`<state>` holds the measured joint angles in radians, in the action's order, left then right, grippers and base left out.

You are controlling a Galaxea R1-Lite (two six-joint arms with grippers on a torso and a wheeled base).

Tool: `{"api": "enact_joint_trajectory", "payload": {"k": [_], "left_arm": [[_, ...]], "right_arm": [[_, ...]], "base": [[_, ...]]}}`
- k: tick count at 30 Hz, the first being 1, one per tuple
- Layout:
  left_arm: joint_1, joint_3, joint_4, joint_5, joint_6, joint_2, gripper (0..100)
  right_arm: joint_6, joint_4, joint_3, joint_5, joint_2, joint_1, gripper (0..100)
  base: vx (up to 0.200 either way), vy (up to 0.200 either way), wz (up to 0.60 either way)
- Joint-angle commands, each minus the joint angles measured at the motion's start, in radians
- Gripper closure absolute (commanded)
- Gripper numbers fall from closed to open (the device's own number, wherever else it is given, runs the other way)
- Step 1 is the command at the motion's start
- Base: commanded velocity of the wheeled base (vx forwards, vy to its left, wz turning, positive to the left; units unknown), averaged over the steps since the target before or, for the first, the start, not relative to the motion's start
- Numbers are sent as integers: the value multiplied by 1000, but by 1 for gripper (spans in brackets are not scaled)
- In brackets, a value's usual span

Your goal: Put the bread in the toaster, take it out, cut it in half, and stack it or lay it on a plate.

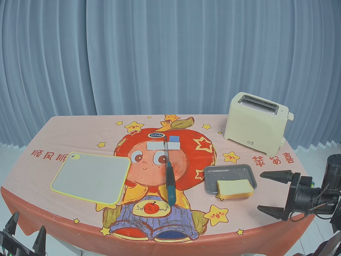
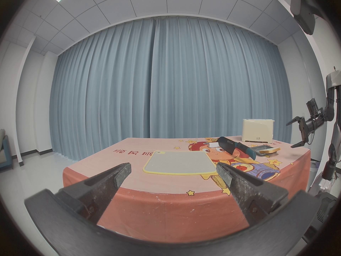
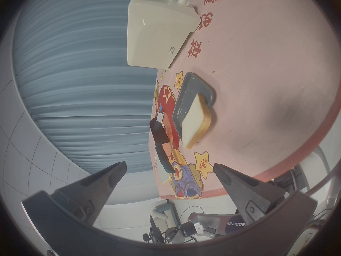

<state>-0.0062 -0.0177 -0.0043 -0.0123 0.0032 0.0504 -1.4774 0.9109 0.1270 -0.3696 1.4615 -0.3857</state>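
Observation:
A slice of bread (image 1: 235, 188) (image 3: 195, 121) lies on the near edge of a grey tray (image 1: 228, 172) (image 3: 189, 89), overhanging it. The cream toaster (image 1: 256, 122) (image 3: 156, 27) (image 2: 258, 130) stands at the back right of the table. A knife (image 1: 169, 175) (image 2: 235, 147) with a dark teal handle rests mid-table, blade pointing away. A grey cutting board with a yellow rim (image 1: 91, 177) (image 2: 180, 162) lies to the left. My right gripper (image 1: 268, 192) (image 3: 168, 171) hangs open at the table's right edge, right of the bread. My left gripper (image 1: 25, 228) (image 2: 174, 173) is open, low off the table's near-left corner.
The table wears a pink cloth with a cartoon apple-girl print (image 1: 160, 168). Two small white and blue patches (image 1: 159, 145) lie under the knife blade. A blue curtain (image 1: 170, 47) hangs behind the table.

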Motion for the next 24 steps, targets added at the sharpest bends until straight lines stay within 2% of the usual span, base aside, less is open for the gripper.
{"api": "enact_joint_trajectory", "payload": {"k": [1,4,12,24], "left_arm": [[0,18,0,0,0,0,0],[0,18,0,0,0,0,0],[0,18,0,0,0,0,0],[0,18,0,0,0,0,0]], "right_arm": [[-26,68,5,3,132,-4,0],[-34,135,2,3,188,-4,0],[-35,204,-1,3,278,-2,0],[-49,212,22,0,315,7,0]], "base": [[0,0,0],[0,0,0],[0,0,0],[0,0,0]]}}
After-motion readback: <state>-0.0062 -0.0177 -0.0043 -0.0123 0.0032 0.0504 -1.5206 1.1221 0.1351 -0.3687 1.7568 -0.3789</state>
